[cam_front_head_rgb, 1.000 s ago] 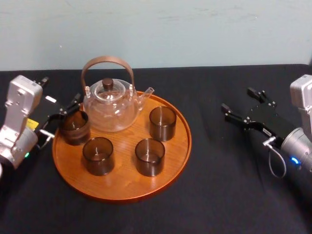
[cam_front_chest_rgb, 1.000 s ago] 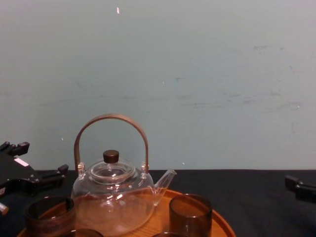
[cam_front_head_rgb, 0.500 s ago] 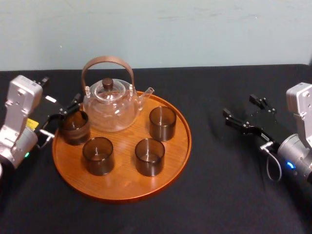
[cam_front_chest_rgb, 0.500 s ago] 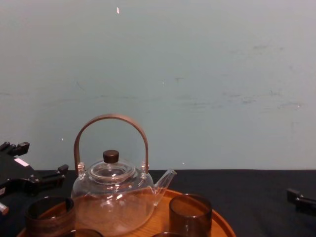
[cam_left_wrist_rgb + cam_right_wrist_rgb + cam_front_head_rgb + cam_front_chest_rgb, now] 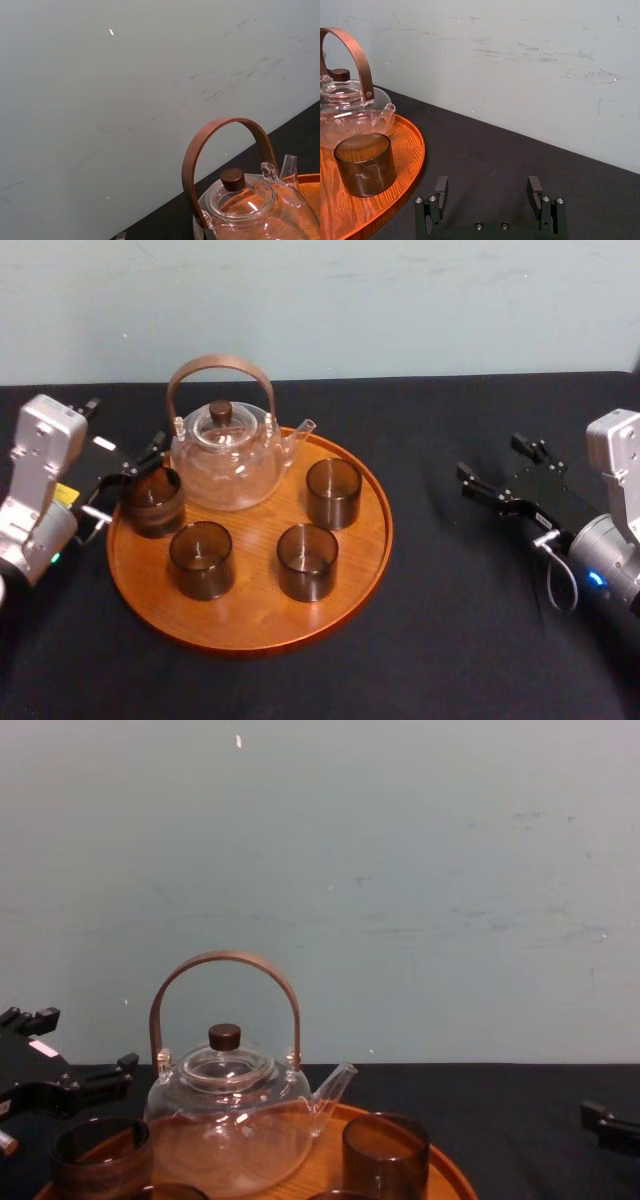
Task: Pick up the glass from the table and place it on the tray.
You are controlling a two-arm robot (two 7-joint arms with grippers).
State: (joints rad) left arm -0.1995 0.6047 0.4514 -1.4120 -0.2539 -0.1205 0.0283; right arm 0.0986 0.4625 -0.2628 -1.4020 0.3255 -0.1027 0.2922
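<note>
A: Where do we have the glass?

B: The smoked glass [image 5: 152,502] stands upright on the tray [image 5: 250,625], at its far-left edge, just beside the glass teapot [image 5: 225,462]. We can't tell if they touch. The three more glasses [image 5: 202,560] [image 5: 307,562] [image 5: 333,493] share the tray. We see none on the black table [image 5: 450,620].

A: Pincers?

B: The left gripper [image 5: 125,427] hangs at the tray's left edge, just above and beyond that glass, fingers spread with nothing between them. The right gripper [image 5: 488,192] sits over the table well right of the tray, fingers wide apart, empty.

A: So placement looks done to us?

B: We judge yes. Only a clean retreat is left.

A: And if we need to regrip?

B: We expect it to be light, rigid, thin-walled, slick and brittle. We'd take it across the outer wall at mid-height, fingers square to the side, with a modest squeeze. The teapot is close on the right, so we'd come in from the left.
</note>
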